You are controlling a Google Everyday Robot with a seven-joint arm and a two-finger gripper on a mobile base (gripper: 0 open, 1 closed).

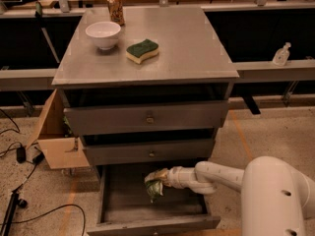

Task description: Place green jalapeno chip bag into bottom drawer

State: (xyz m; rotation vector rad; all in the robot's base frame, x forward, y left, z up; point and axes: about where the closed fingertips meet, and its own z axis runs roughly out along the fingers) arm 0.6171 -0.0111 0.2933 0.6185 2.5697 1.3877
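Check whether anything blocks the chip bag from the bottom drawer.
Nothing visible does. The tool is releasing the green jalapeno chip bag inside the open bottom drawer, over its floor. No other item shows on the floor around the bag.

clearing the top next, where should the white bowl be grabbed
Pinch the white round bowl by its near rim, coming straight down: it stands upright, mouth open, near rim free. The gripper is low over the open grey bottom drawer, releasing the green crumpled chip bag.
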